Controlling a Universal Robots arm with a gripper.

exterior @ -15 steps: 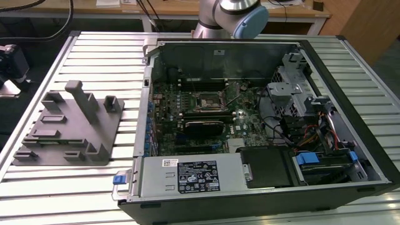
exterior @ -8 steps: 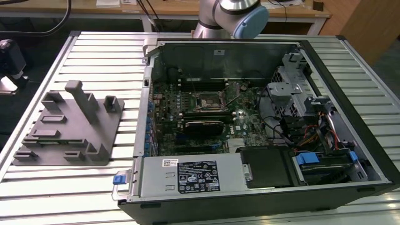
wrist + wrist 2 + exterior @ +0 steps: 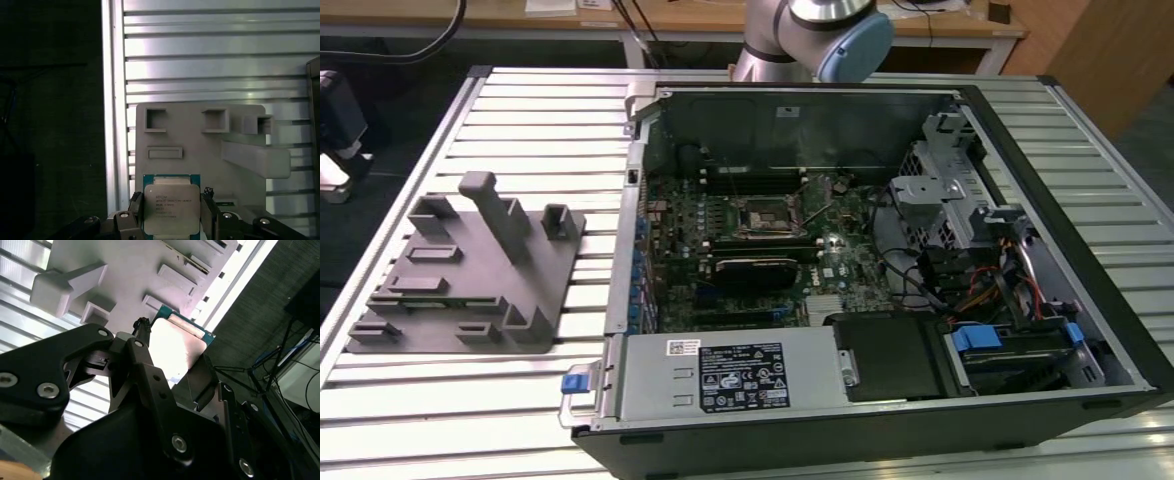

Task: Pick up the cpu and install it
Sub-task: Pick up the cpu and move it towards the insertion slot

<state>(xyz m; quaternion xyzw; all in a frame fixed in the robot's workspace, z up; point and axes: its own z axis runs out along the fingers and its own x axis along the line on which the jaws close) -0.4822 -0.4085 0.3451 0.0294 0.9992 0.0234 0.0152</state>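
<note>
Two black fingers (image 3: 208,209) of the claw (image 3: 171,220) are clamped on opposite edges of the cpu (image 3: 171,202), whose silver top faces the first wrist view. The chip hangs over one edge of a grey holder block (image 3: 200,145) lying near an edge of the slatted worktop (image 3: 210,65); I cannot tell whether it touches the block. In the exterior view, an open computer case (image 3: 801,125) stands just beside the block, with a silver socket frame (image 3: 761,218) on its motherboard.
</note>
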